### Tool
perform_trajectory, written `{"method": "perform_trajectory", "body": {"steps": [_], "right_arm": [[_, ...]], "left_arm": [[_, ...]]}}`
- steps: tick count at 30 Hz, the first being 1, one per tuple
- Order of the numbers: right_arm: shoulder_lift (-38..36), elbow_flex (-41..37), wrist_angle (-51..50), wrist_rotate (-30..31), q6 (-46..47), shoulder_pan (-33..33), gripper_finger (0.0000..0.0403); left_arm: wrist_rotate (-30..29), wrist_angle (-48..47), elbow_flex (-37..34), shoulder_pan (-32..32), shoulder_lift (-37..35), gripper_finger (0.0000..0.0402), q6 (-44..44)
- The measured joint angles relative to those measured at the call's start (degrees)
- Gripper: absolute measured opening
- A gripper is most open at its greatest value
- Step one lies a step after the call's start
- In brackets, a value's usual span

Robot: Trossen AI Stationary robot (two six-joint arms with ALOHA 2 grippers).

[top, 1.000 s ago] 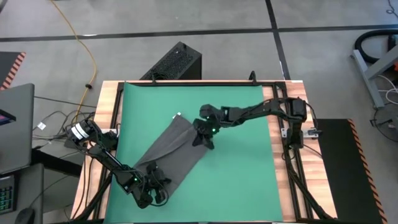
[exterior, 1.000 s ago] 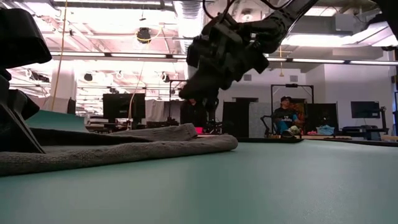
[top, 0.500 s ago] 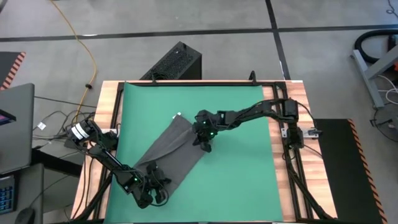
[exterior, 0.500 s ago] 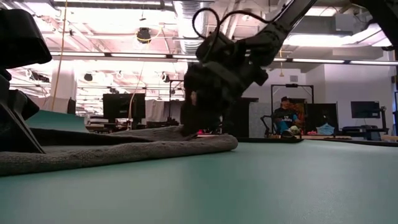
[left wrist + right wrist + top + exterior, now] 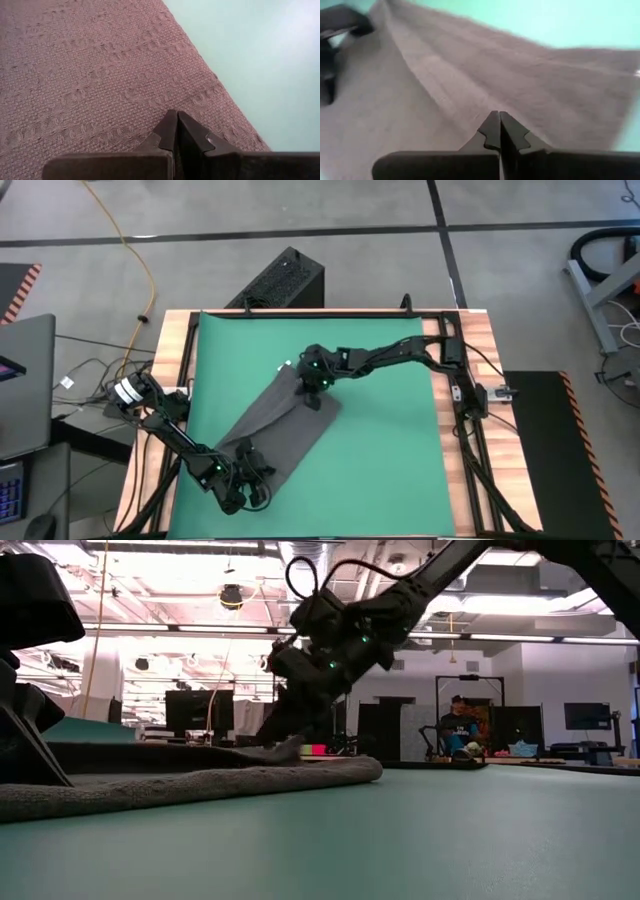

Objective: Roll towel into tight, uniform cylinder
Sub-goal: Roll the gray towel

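While the left gripper presses with fingers together on the near end of the towel, this dark grey cloth lies diagonally across the green mat. Farther away, the right gripper has its fingers pinched together at the towel's far end.
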Motion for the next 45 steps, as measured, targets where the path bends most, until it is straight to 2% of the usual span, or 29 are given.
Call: {"method": "perform_trajectory", "body": {"steps": [6, 7, 11, 14, 19, 23, 25, 31, 36, 45], "right_arm": [[0.1, 5.2, -1.4, 1.4, -0.1, -2.8, 0.0014], [-0.1, 5.8, -1.6, 0.3, -0.2, -3.2, 0.0014], [-1.6, 7.3, -3.6, -10.7, -2.9, -3.6, 0.0014], [-1.9, 7.3, -9.6, -12.4, -5.3, -1.9, 0.0014], [-1.5, 7.1, -16.5, -10.9, -15.2, 1.6, 0.0014], [-1.7, 7.2, -16.8, -2.5, -19.6, 3.5, 0.0014], [-1.6, 7.2, -16.7, -0.2, -21.0, 3.5, 0.0014], [-1.6, 7.2, -17.0, 0.4, -22.4, 2.6, 0.0014], [1.3, 7.2, -17.5, -0.1, -22.9, 3.4, 0.0014], [2.1, 7.3, -12.3, 3.2, -23.3, 2.5, 0.0014]], "left_arm": [[0.1, 0.0, 0.0, 0.0, 0.0, 0.0, -0.1], [0.1, 0.0, 0.0, 0.0, 0.0, 0.0, -0.1], [0.1, 0.0, 0.0, 0.0, 0.0, 0.0, -0.1], [0.1, 0.1, 0.0, 0.0, 0.0, 0.0, -0.1], [0.0, -0.1, 0.0, 0.0, 0.0, 0.0, 0.1], [0.0, -0.2, 0.0, 0.0, 0.0, 0.0, 0.2], [0.0, -0.3, 0.0, 0.0, 0.0, 0.0, 0.3], [-0.1, -0.3, 0.0, 0.0, 0.0, 0.0, 1.3], [-0.4, -0.4, 0.0, 0.0, 0.0, 0.0, 0.6], [-0.4, -0.8, 0.0, 0.0, 0.0, 0.0, -0.2]]}}
